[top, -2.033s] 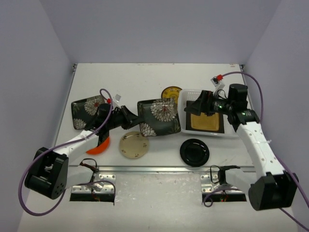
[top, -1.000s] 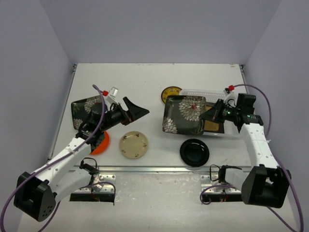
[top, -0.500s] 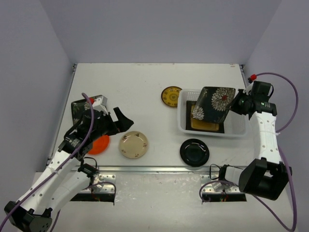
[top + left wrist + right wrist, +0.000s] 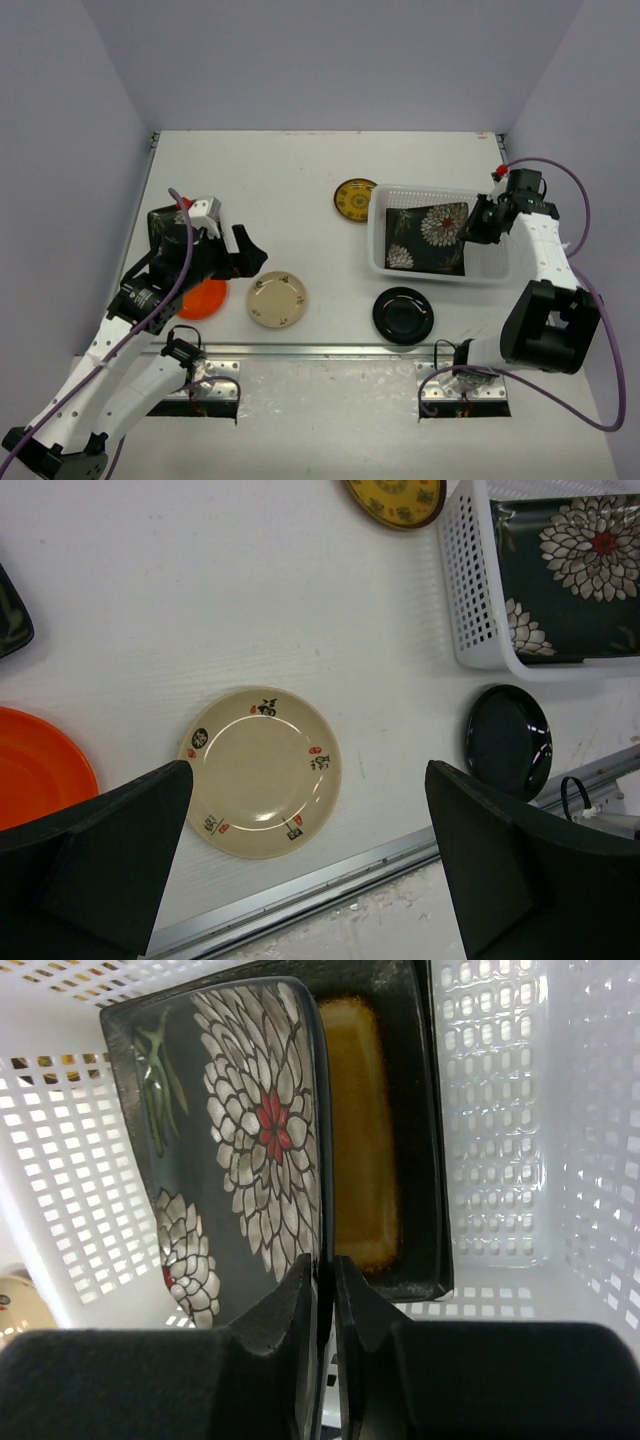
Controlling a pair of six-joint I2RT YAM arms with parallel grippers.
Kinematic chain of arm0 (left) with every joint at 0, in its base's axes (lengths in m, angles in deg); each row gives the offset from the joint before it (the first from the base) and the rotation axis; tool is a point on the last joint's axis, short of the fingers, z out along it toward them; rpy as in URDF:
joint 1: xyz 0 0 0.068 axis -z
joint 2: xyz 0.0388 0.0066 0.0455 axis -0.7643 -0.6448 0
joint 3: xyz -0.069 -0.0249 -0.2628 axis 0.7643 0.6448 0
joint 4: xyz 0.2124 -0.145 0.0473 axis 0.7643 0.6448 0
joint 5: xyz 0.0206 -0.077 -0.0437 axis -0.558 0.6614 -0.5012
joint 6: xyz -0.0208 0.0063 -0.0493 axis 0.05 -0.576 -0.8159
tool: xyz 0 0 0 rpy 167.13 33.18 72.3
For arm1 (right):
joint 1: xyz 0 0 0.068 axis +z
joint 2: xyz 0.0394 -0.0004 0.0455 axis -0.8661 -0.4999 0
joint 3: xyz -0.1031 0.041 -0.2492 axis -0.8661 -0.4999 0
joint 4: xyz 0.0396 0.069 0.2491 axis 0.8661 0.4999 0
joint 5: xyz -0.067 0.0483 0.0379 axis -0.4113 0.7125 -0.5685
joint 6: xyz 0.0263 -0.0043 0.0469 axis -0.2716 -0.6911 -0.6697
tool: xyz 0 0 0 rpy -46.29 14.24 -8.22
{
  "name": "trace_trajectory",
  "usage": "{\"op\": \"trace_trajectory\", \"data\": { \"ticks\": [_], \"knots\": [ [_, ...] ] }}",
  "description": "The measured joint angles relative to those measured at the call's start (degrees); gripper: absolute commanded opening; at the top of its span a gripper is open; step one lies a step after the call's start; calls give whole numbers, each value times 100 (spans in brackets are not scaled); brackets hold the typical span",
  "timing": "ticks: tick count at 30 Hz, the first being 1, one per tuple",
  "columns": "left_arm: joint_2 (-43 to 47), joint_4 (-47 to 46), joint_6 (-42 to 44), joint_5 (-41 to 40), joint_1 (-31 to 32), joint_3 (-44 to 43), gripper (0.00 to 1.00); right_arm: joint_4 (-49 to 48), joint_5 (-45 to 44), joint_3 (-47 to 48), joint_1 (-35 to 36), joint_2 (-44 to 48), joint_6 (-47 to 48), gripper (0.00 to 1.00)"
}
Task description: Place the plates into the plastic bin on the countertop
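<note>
Though binned, plate (image 4: 245, 1150) in end effector (image 4: 322, 1268)

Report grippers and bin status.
Left gripper open near cream plate. Right gripper shut on black floral plate, inside plastic bin, over amber plate. Nothing in the way.

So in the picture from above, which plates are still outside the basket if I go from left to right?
black floral plate → orange plate → cream plate → yellow plate → glossy black plate
</note>
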Motion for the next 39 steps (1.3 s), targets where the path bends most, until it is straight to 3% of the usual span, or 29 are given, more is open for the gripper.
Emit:
{"op": "trace_trajectory", "data": {
  "ticks": [2, 7, 8, 9, 23, 26, 32, 39],
  "knots": [
    [-46, 30, 52, -20, 0, 0, 100, -12, -10, 12, 0, -92, 12, 44],
    [-215, 57, 61, -151, 0, 0, 100, -36, -150, 16, 51, -233, -75, 60],
    [-246, 59, 57, -220, 0, 0, 100, -36, -137, 18, 63, -230, -89, 82],
    [-271, 53, 45, -296, 0, 0, 100, -51, -80, 18, 71, -225, -121, 99],
    [-914, -60, -152, -1612, -1, -7, 100, -700, 1084, 94, 433, 351, -704, 99],
    [-914, -18, -153, -2126, -2, -79, 100, -949, 1134, 92, 1445, 490, -758, 99],
    [-531, 150, -526, -3368, 0, -140, 100, -2046, 1028, 11, 4432, 983, -1051, 99],
    [447, 250, -892, -4162, 0, -140, 100, -3387, 730, 85, 5980, -159, -1512, 99]
  ]
}}
